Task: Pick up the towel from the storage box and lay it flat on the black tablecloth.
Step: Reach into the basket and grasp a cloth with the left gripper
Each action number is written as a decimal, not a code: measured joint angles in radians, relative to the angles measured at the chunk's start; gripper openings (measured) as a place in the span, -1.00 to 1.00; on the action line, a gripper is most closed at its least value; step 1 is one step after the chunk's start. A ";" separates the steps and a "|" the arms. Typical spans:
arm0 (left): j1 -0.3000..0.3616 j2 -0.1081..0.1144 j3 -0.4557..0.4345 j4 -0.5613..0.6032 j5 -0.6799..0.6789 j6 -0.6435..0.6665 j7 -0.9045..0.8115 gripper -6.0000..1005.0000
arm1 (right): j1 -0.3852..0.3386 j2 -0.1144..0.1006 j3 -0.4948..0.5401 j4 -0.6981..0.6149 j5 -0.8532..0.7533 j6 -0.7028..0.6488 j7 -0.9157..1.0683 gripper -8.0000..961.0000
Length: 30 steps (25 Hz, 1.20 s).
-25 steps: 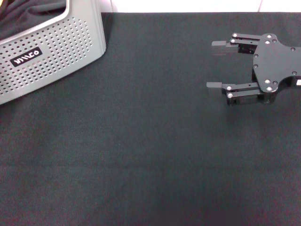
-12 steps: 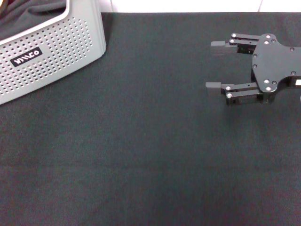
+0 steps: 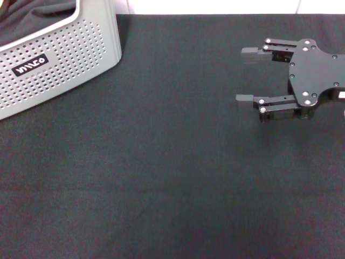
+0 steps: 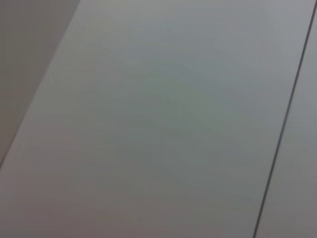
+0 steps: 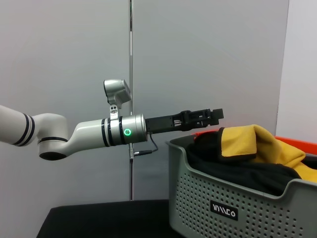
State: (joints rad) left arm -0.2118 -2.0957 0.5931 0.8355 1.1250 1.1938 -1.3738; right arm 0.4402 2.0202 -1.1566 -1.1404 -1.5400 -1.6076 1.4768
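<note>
The storage box [image 3: 64,59] stands at the far left of the black tablecloth [image 3: 161,172]. In the head view only dark fabric shows inside it. In the right wrist view the box [image 5: 223,198] holds the towel [image 5: 242,141], yellow-orange face up, bunched on a black fabric bundle [image 5: 233,166]. My left gripper [image 5: 210,116] reaches out level just above the box's rim, close to the towel; it is outside the head view. My right gripper [image 3: 243,76] is open and empty, over the tablecloth at the right, pointing toward the box.
A pale wall stands behind the table, and the tablecloth's far edge [image 3: 215,14] runs along the back. The left wrist view shows only that wall. A strip of orange-red [image 5: 297,140] shows behind the box's far rim.
</note>
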 joint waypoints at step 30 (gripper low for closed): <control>-0.054 0.002 0.010 -0.098 0.047 -0.038 -0.014 0.51 | -0.006 0.000 0.000 0.002 0.014 0.000 -0.007 0.70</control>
State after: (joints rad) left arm -0.2659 -2.0939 0.6032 0.7377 1.1718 1.1558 -1.3882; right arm 0.4340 2.0202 -1.1566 -1.1382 -1.5264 -1.6075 1.4693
